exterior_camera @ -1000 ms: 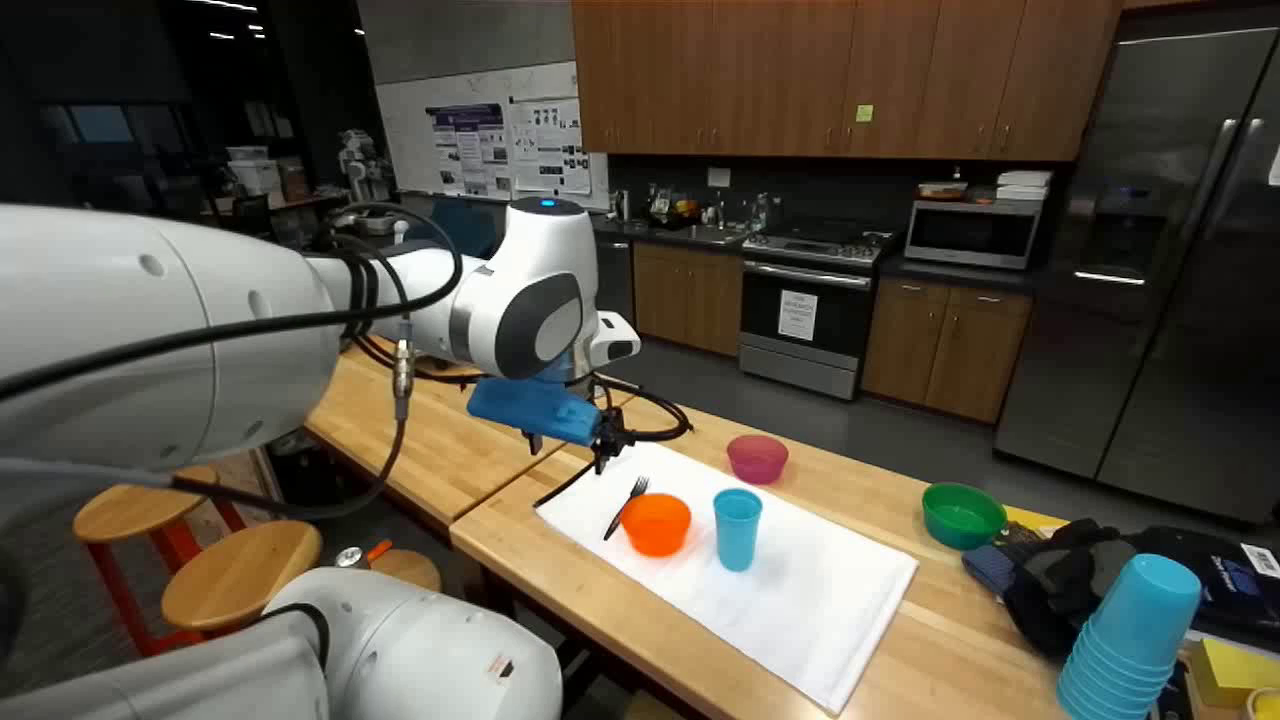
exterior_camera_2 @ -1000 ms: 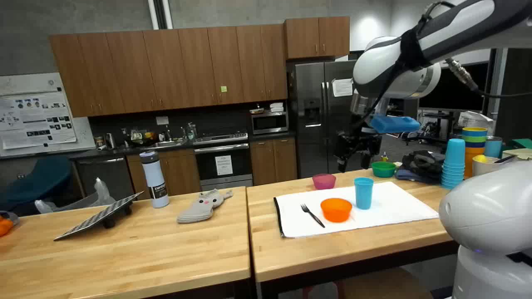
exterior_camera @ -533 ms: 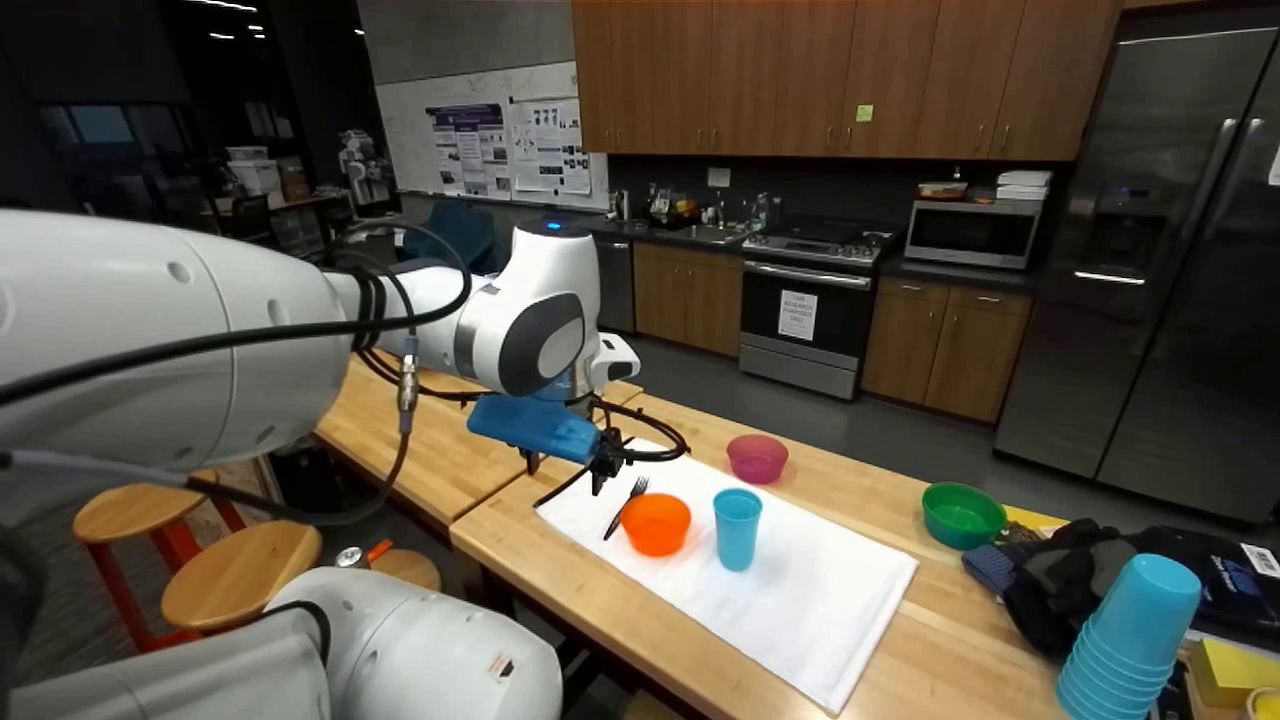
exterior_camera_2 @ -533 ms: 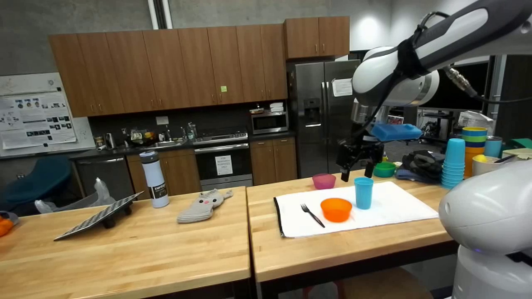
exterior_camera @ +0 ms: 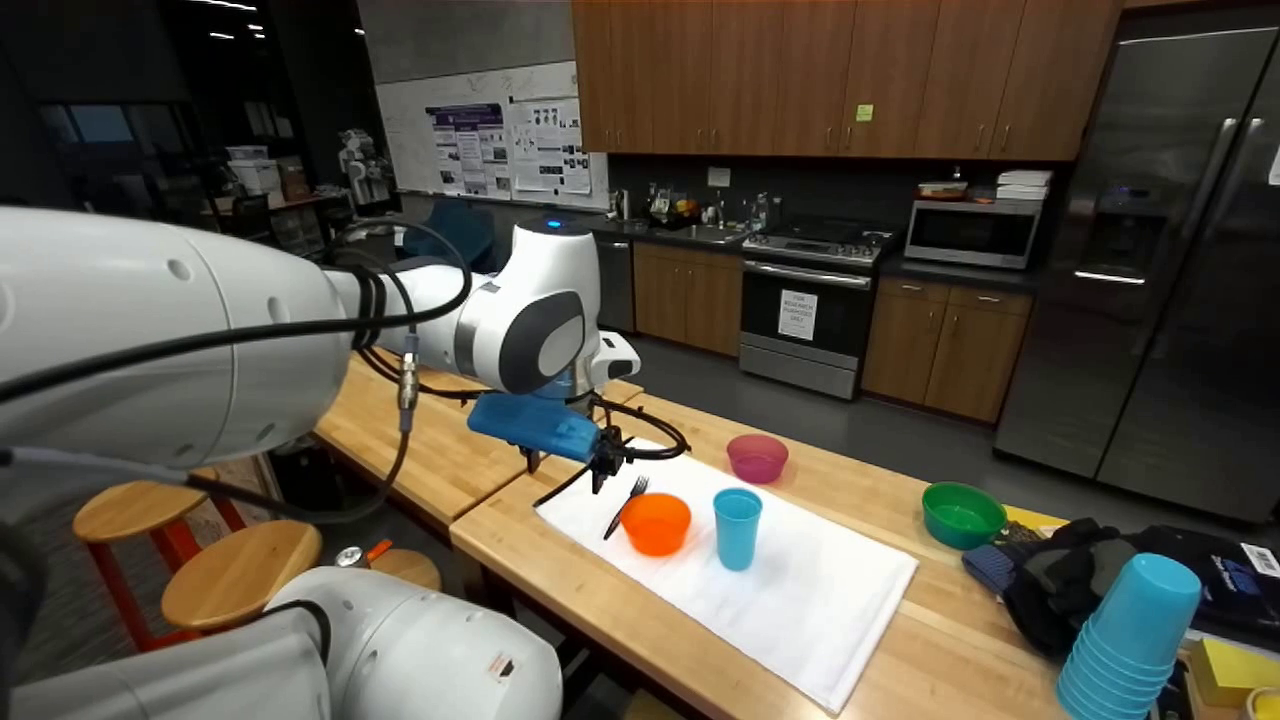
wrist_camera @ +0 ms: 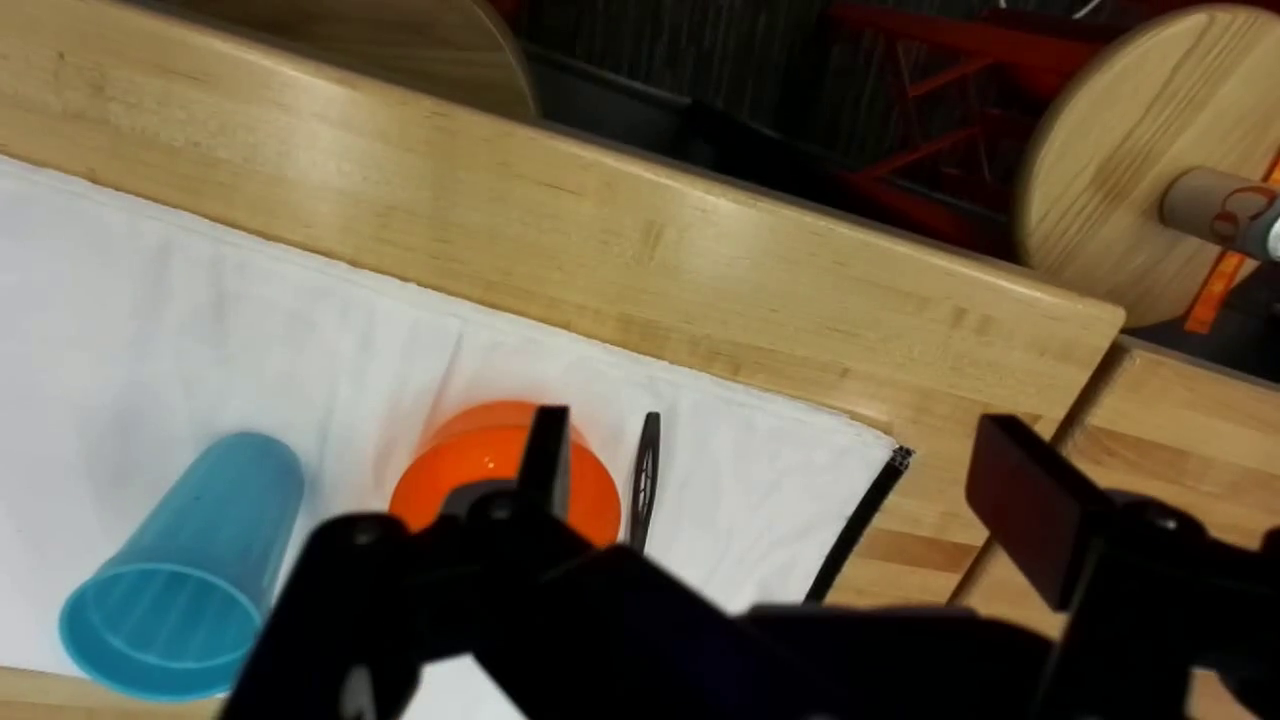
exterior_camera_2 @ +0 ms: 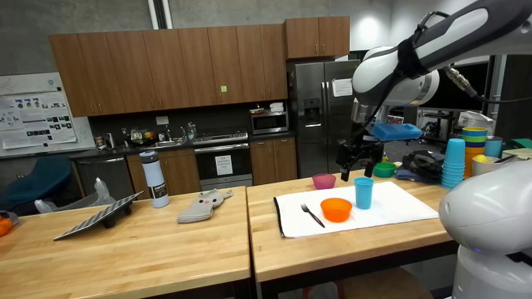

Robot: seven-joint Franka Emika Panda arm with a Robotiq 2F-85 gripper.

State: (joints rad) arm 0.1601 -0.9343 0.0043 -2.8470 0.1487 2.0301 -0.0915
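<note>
Fork (wrist_camera: 643,490) is being framed, in the wrist view, between the two fingers of the end effector (wrist_camera: 775,460), yet well off-centre, being seen close to the finger behind which the orange bowl (wrist_camera: 485,450) is being partly hidden. The fork's long axis is being shown running roughly crosswise to the line between the fingertips; the handle end is being left visible while the tine end is being covered by the end effector's own body. The fingers are being held wide apart, released, with nothing being gripped. In both exterior views the fork is being supported flat by the white cloth (exterior_camera_2: 399,207) on the tabletop (exterior_camera_2: 299,259), its tines being directed away from the near edge and its handle toward it. The orange bowl is being seen just beside the fork, and the blue cup (exterior_camera_2: 363,193) is being shown upright near the bowl's other side; the pink bowl (exterior_camera: 757,460) is being shown just beyond the cloth's far edge. In an exterior view the end effector (exterior_camera: 566,473) is being suspended above the cloth, so the fork is being found lower than the fingers and toward the bowl side of their gap. Much height is being left between fingertips and fork, the end effector being held well above the cloth.
</note>
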